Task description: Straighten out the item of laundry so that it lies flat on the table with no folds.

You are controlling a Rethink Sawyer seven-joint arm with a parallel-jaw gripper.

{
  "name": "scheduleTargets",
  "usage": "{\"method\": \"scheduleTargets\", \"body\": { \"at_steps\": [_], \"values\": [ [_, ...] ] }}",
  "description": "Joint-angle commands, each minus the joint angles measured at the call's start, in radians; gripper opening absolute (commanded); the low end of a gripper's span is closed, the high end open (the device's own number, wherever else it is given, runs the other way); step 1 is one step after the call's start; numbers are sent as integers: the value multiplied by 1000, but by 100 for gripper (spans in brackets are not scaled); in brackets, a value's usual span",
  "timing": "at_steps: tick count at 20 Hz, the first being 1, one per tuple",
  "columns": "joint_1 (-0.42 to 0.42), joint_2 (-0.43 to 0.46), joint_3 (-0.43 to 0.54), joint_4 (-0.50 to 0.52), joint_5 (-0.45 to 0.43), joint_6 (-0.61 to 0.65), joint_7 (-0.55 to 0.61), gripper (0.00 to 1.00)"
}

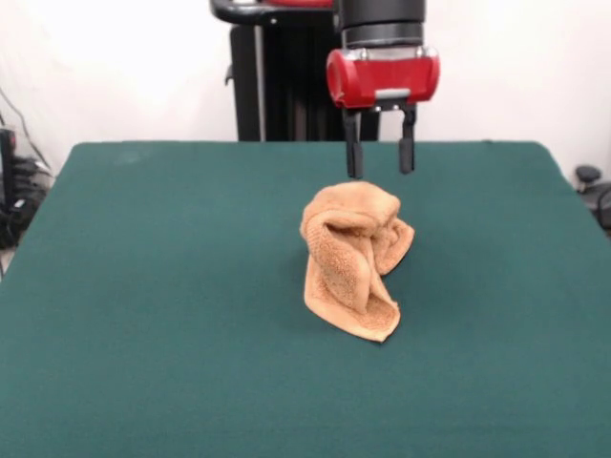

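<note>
The orange terry towel (355, 260) is bunched mid-table (143, 286); the gripper (380, 174) is held just above it, fingers parted and seemingly empty. A free corner must next be pinched and drawn outward.

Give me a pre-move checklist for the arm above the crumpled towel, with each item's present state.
1. Fingers apart on the red and black gripper: ok, the two dark fingers show a clear gap.
2. Nothing held: ok, the fingertips are bare.
3. Gripper lined up over the small orange-tan terry-cloth towel: ok in this view, it hangs just above the heap's top; its depth offset cannot be told.
4. Towel flat with no folds: not ok, it stands bunched and folded over itself.
5. Free edge or corner to grasp: cannot tell, though a flap reaches the dark green felt-like table at the near side.
6. Room to spread: ok, bare green top shows all round.
</note>
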Motion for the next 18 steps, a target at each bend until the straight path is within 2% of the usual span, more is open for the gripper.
{"method": "scheduleTargets", "body": {
  "at_steps": [1,4,13,18],
  "values": [
    [38,50,72,-62,-63,-91,93,100],
    [61,73,36,-78,-76,-124,100,100],
    [59,130,28,-127,-94,-135,85,100],
    [78,155,-15,-152,-106,-147,82,100]
  ]
}}
